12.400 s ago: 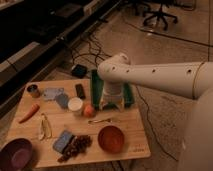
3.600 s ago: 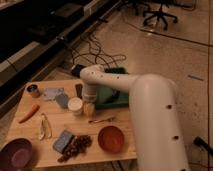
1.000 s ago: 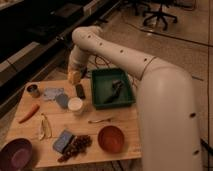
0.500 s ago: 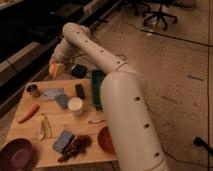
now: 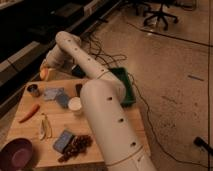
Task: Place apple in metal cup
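My gripper (image 5: 46, 71) is above the back left corner of the wooden table (image 5: 30, 132), shut on the apple (image 5: 44, 74), a small orange-red fruit that shows at its tip. The metal cup (image 5: 33, 90), a small shiny grey cylinder, stands on the table below and left of the gripper. The apple is held above and slightly behind the cup, apart from it. My arm reaches up from the lower right and bends over at the back.
A white cup (image 5: 75, 105) stands mid-table beside blue cloths (image 5: 53, 93) and a dark object (image 5: 78, 88). A carrot (image 5: 28, 112), a banana (image 5: 44, 127), a purple bowl (image 5: 14, 153), a blue sponge (image 5: 64, 141) and grapes (image 5: 77, 145) lie in front. A green tray (image 5: 126, 89) is at the right.
The gripper has carried the apple from beside the white cup up and to the back left, and it now hangs above and slightly behind the metal cup.
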`<action>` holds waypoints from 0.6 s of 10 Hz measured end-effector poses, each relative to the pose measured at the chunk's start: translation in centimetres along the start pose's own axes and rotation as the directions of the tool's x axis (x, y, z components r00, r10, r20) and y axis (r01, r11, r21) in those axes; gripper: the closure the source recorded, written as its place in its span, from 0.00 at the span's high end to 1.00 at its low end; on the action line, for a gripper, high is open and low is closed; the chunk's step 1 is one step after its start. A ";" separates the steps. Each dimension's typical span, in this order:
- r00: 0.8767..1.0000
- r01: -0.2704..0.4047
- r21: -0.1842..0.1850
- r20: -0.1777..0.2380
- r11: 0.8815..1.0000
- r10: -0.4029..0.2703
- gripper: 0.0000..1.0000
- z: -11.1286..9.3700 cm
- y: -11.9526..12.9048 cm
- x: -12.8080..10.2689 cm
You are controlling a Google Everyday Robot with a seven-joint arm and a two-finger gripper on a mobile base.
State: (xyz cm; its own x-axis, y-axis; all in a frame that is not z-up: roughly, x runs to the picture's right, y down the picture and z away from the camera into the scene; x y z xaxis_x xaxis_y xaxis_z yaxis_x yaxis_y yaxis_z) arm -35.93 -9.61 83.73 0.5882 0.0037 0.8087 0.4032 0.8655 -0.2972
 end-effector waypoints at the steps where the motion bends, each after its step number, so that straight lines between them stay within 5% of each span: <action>1: 1.000 0.019 0.024 -0.007 1.000 -0.019 0.00 0.7 0.2 0.1; 3: 0.999 0.042 0.067 -0.007 0.997 -0.041 0.00 2.0 0.8 0.4; 6: 0.996 0.049 0.148 0.063 0.988 -0.059 0.00 2.8 0.1 1.2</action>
State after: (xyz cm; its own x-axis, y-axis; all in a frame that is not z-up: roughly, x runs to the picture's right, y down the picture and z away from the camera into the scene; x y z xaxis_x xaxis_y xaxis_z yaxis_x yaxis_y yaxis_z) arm -37.13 -8.12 86.02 0.5180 -0.0158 0.8552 0.3238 0.9291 -0.1789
